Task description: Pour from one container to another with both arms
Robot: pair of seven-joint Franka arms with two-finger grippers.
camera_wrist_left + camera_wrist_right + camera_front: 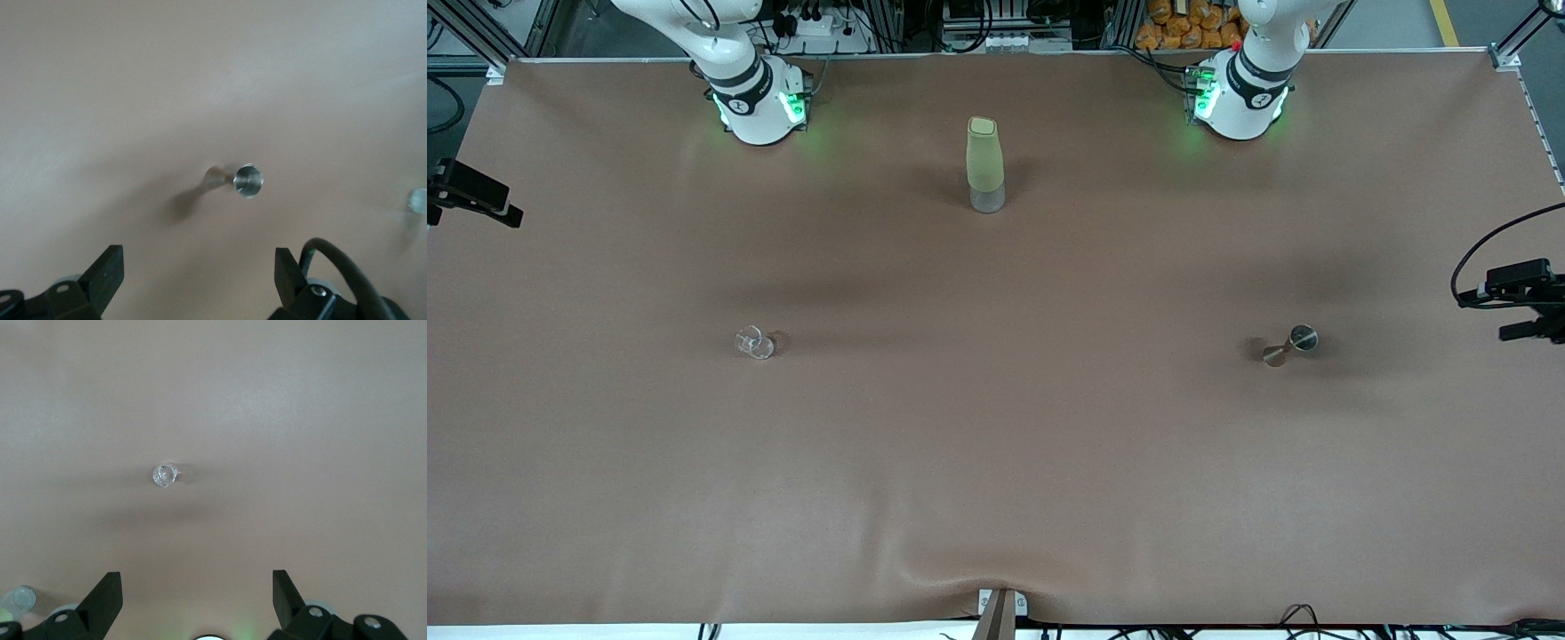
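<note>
Both pincers hang released: left pincer (193, 277) over the upright metal jigger (248, 181), right pincer (197, 597) over the upright glass (164, 475); only the front view shows the whole bottle (985, 164).

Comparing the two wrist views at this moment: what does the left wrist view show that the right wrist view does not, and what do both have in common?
Only the left wrist view: the small upright steel jigger, below the open left hand.

Only the right wrist view: the small clear glass cup, below the open right hand.

Both: the brown table cover, each hand held high and empty, and at one edge what seems the clear base of the tall pale-green bottle.
</note>
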